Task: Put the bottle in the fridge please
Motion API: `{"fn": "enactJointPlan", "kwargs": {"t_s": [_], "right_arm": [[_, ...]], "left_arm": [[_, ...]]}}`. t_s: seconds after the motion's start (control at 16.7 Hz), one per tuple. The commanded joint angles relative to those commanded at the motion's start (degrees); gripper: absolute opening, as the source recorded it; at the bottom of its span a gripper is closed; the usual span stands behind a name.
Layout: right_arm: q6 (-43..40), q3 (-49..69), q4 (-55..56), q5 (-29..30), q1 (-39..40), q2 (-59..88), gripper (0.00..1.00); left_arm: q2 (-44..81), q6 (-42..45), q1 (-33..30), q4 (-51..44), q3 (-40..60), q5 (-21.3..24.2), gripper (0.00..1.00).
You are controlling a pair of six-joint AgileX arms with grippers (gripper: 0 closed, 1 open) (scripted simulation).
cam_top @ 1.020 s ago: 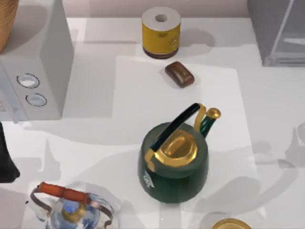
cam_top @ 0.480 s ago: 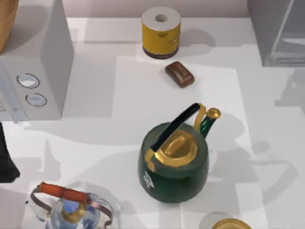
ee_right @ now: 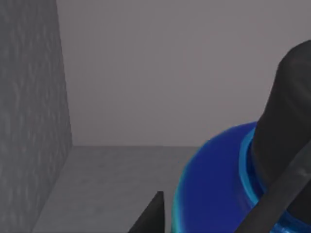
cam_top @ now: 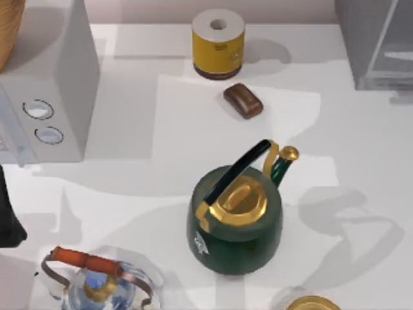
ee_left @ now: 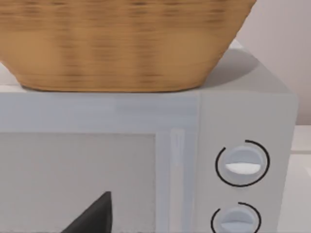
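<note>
In the right wrist view, my right gripper (ee_right: pixel 223 165) is shut on a blue bottle (ee_right: pixel 214 194), with dark fingers (ee_right: pixel 286 145) on either side of it. Grey walls and a grey floor of the fridge (ee_right: pixel 34 97) surround the bottle. In the top view, the fridge (cam_top: pixel 371 39) stands at the table's back right, its glassy panel framed in pale grey. My left arm (cam_top: pixel 6 216) is parked at the left edge of the table, facing the light-grey box with dials (ee_left: pixel 243 165).
A green kettle with gold lid (cam_top: pixel 235 216) sits mid-table. A yellow roll (cam_top: pixel 218 44) and a brown block (cam_top: pixel 243 101) lie behind it. The dial box (cam_top: pixel 45 84) carries a wicker basket (ee_left: pixel 121 43). A glass teapot (cam_top: pixel 97 284) stands front left.
The arm's shadow on the right side of the table has shifted toward the fridge. The objects on the table and the left arm have not moved.
</note>
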Motion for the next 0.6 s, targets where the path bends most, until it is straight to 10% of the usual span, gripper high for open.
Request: {"fn": "enactJointPlan", "kwargs": {"t_s": [0.6], "right_arm": [[0.28,5.66,6.68,-1.33,-1.45,12.22,0.01]], "left_arm": [[0.00,0.00,0.00,0.00,0.00,0.00,1.00]]}}
